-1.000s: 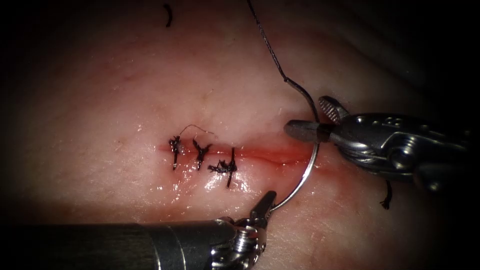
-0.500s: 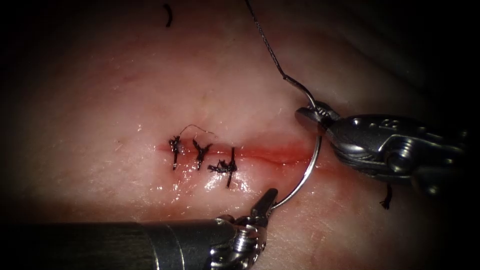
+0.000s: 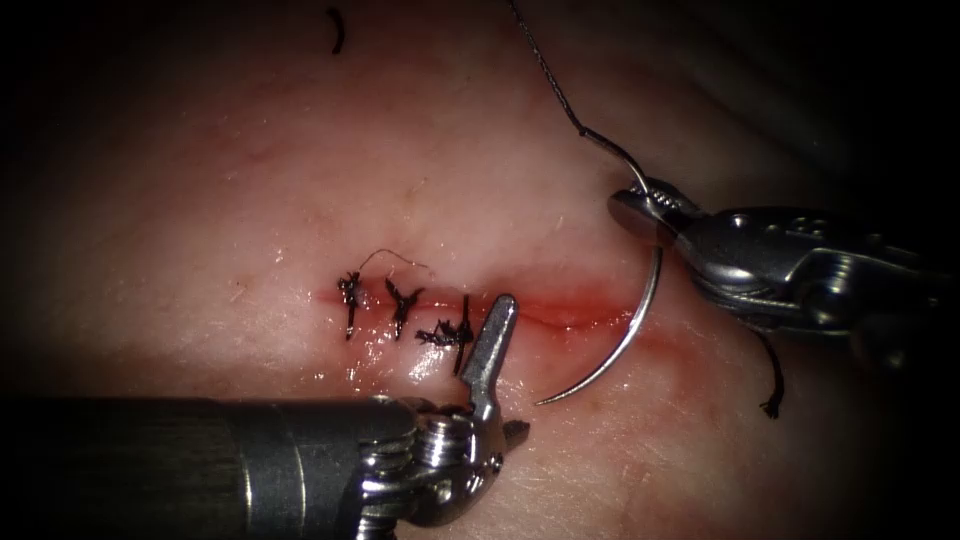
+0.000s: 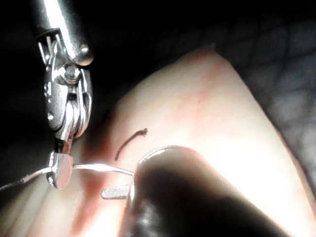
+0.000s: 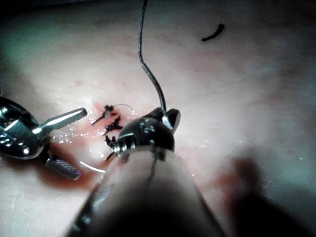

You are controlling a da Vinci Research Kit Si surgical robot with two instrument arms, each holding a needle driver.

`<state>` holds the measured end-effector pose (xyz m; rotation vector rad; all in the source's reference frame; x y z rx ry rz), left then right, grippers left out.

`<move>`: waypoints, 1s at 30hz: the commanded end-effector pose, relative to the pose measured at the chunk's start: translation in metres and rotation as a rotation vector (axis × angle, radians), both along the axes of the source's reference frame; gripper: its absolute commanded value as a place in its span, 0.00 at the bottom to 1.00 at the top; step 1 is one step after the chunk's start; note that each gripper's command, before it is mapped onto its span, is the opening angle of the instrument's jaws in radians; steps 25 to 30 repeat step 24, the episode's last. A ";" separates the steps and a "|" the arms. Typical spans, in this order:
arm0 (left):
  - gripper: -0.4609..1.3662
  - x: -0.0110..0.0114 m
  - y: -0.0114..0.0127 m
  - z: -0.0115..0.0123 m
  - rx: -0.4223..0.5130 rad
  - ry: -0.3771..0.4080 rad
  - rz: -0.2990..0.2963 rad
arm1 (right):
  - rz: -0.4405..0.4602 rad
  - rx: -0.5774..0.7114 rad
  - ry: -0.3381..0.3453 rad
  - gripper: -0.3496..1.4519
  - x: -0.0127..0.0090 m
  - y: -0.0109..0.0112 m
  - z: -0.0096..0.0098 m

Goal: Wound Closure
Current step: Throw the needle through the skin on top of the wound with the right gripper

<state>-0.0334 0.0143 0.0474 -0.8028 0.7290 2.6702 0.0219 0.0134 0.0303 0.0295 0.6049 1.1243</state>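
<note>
We see the tissue (image 3: 300, 180), a pale slab of pork belly, spreading toward every edge of the endoscope view, with no containers anywhere on it. Across its middle runs the cut (image 3: 540, 308), a red horizontal line wet with red fluid (image 3: 585, 300).

The left stretch of the cut is already closed by three dark knotted stitches (image 3: 405, 312); the stretch to their right lies unstitched, so we judge the closure to be partly done.

Our left tool (image 3: 500, 385) enters along the tissue's near edge from the left. Its jaws stand apart, one raised toward the cut beside the third stitch, and hold nothing; a second ago they gripped the needle near its point.

Our right tool (image 3: 645, 208) comes in from the tissue's right edge, its jaws clamped on the needle (image 3: 635, 320) near its thread end; half a second ago they had just closed there.

The needle hangs free of the tissue, curving down across the right end of the cut, its point just right of the left tool. The thread (image 3: 545, 70) rises from it toward the far edge.

A cut end of thread (image 3: 336, 28) lies near the far edge, and another (image 3: 772, 385) beneath the right tool.
</note>
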 end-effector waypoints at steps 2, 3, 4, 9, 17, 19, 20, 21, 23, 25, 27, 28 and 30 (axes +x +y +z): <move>0.75 0.0009 0.0002 0.0001 0.038 -0.036 0.007 | -0.019 -0.007 0.011 0.00 -0.0004 -0.0001 -0.0001; 0.75 0.0012 0.0003 0.0000 0.040 -0.048 0.009 | -0.036 -0.021 0.018 0.00 -0.0005 -0.0002 -0.0001; 0.75 0.0014 0.0005 0.0000 0.043 -0.062 0.013 | -0.051 -0.027 0.025 0.00 -0.0007 -0.0002 -0.0002; 0.75 0.0022 0.0013 -0.0001 0.083 -0.138 0.037 | -0.079 -0.033 0.070 0.00 -0.0016 -0.0004 -0.0007; 0.75 0.0016 0.0012 0.0005 0.083 -0.146 0.048 | -0.085 -0.047 0.101 0.00 -0.0017 -0.0006 -0.0013; 0.75 0.0016 0.0011 0.0006 0.086 -0.143 0.052 | -0.085 -0.047 0.102 0.00 -0.0017 -0.0007 -0.0013; 0.75 0.0016 0.0010 0.0006 0.086 -0.143 0.052 | -0.085 -0.047 0.103 0.00 -0.0017 -0.0007 -0.0013; 0.75 0.0016 0.0010 0.0006 0.085 -0.143 0.052 | -0.086 -0.047 0.103 0.00 -0.0018 -0.0007 -0.0014; 0.75 0.0017 0.0010 0.0006 0.085 -0.143 0.053 | -0.086 -0.047 0.104 0.00 -0.0018 -0.0007 -0.0014; 0.74 0.0017 0.0010 0.0006 0.087 -0.142 0.055 | -0.086 -0.047 0.104 0.00 -0.0018 -0.0007 -0.0014; 0.74 0.0017 0.0010 0.0006 0.087 -0.142 0.055 | -0.086 -0.047 0.104 0.00 -0.0018 -0.0007 -0.0014; 0.74 0.0017 0.0010 0.0006 0.087 -0.142 0.055 | -0.086 -0.047 0.104 0.00 -0.0018 -0.0007 -0.0014; 0.74 0.0017 0.0010 0.0006 0.087 -0.142 0.055 | -0.086 -0.047 0.104 0.00 -0.0018 -0.0007 -0.0014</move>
